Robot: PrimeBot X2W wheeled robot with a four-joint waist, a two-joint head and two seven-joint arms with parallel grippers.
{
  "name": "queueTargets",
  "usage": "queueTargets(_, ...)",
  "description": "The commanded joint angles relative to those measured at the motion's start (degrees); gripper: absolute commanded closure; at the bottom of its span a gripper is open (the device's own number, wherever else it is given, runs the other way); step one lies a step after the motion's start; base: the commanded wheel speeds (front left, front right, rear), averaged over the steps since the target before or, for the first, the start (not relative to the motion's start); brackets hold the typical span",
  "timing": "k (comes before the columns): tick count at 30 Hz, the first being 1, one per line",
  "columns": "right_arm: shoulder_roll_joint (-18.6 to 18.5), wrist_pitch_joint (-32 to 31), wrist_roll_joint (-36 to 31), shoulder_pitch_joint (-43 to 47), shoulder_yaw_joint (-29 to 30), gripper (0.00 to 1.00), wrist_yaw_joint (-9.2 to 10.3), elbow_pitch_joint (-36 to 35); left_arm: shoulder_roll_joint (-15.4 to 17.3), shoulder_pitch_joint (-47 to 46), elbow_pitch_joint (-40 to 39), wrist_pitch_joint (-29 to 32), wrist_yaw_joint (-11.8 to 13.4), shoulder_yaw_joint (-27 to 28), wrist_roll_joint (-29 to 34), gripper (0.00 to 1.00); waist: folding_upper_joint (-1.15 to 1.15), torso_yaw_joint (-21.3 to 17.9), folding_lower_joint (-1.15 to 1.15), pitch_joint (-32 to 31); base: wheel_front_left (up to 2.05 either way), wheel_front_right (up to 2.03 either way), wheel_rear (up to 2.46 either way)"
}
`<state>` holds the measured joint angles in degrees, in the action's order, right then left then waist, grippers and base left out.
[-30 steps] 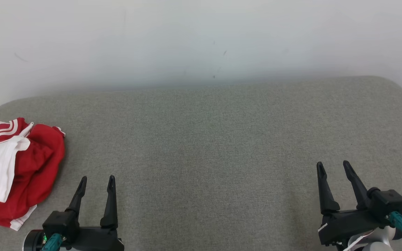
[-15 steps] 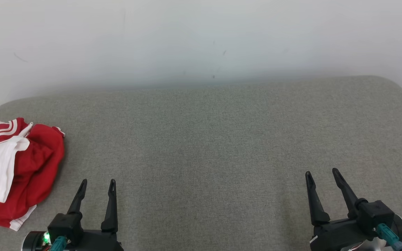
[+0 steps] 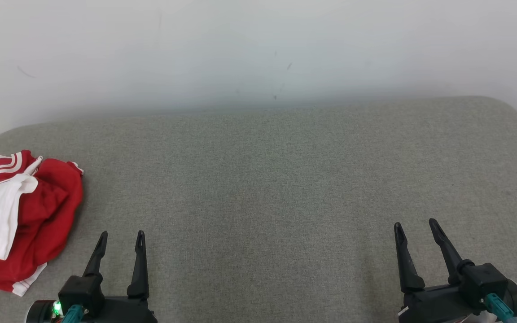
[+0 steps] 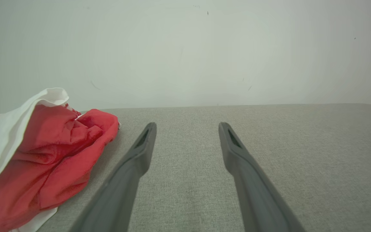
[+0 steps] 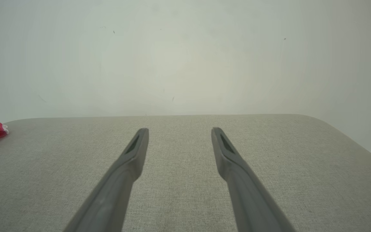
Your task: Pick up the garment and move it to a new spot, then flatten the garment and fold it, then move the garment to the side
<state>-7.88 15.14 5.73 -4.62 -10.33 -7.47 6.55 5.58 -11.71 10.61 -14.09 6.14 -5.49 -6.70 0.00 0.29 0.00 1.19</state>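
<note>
The crumpled red-and-white garment (image 3: 20,220) runs off the head view's left edge. Both the left gripper (image 3: 121,235) and the right gripper (image 3: 415,225) are spread wide and hold nothing

Nothing here can be read: no words, numbers, labels or signs. The only marking is a band of white stripes on the red garment (image 3: 47,211), and it carries no legible lettering or logo.
</note>
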Motion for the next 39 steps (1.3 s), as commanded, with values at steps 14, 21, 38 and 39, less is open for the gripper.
queueTargets(14,-0.2,0.1,-0.2,0.3,0.0,0.00,-0.04,0.2,0.5,0.4,0.2,0.6,0.8,-0.3,-0.8,0.00,0.00,0.4,0.00,0.3,0.00,0.00,0.00)
queueTargets(21,-0.6,-0.4,-0.6,0.4,-0.6,0.00,-0.04,-1.3,0.5,-1.8,0.1,0.4,1.0,-0.4,-1.3,0.00,0.00,4.9,0.00,1.1,0.00,0.00,0.00)
queueTargets(38,-0.1,-1.8,-0.1,0.7,-2.3,0.00,-0.03,-4.6,0.9,1.5,-1.8,0.0,3.1,1.9,-3.7,0.00,0.00,21.0,0.00,0.4,0.00,0.00,0.00)
queueTargets(39,0.1,-1.9,-0.1,0.7,-2.6,0.00,-0.04,-4.7,1.1,1.6,-2.0,0.1,3.3,2.1,-3.7,0.00,0.00,21.7,0.00,0.4,0.00,0.00,0.00)
